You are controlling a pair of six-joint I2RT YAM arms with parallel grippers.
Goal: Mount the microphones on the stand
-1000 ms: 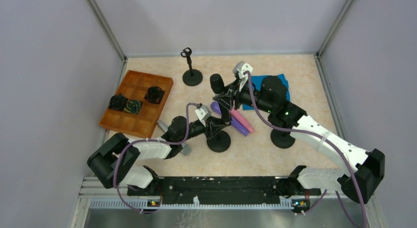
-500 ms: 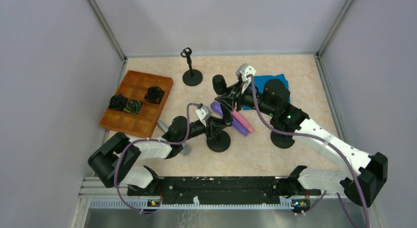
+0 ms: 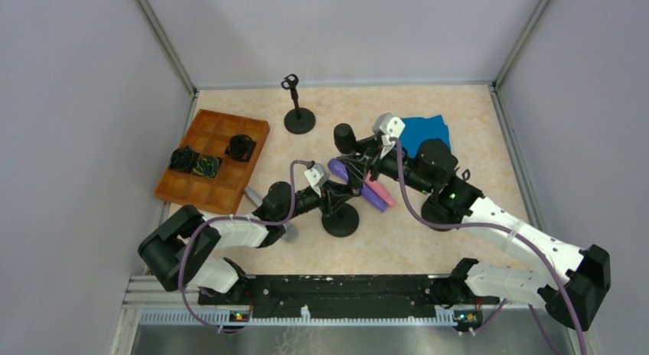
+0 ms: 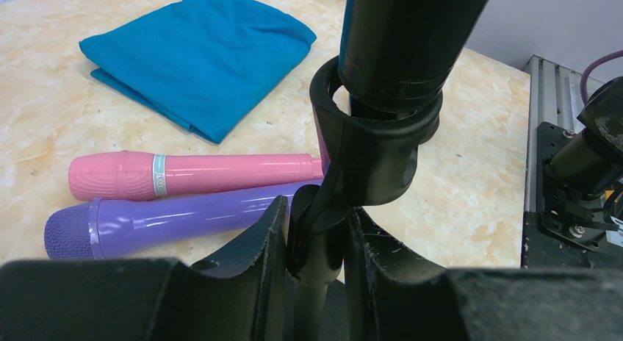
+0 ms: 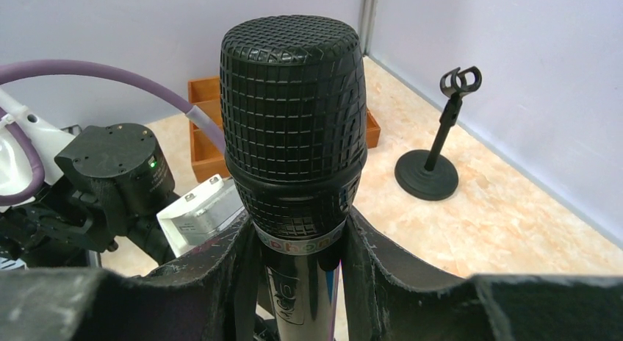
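Observation:
My left gripper [image 3: 337, 194] is shut on the post of a black mic stand [image 3: 340, 220]; in the left wrist view [image 4: 316, 242] its fingers clamp the post just below the clip [image 4: 371, 146]. My right gripper [image 3: 361, 153] is shut on a black microphone [image 3: 344, 136], head up. In the right wrist view [image 5: 297, 282] the fingers grip the microphone [image 5: 294, 113] below its mesh head. The microphone's body [image 4: 404, 40] stands in the clip ring. A pink microphone [image 4: 191, 172] and a purple microphone [image 4: 169, 222] lie on the table behind the stand.
A second empty stand [image 3: 298, 119] stands at the back, also in the right wrist view [image 5: 433, 168]. A folded blue cloth [image 3: 425, 131] lies at the back right. A wooden tray [image 3: 207, 188] with black items is at the left. A grey object [image 3: 289, 232] lies under my left arm.
My right gripper has shifted a little to the right and toward me with the black microphone, over the clip. My left gripper has kept its hold on the stand post.

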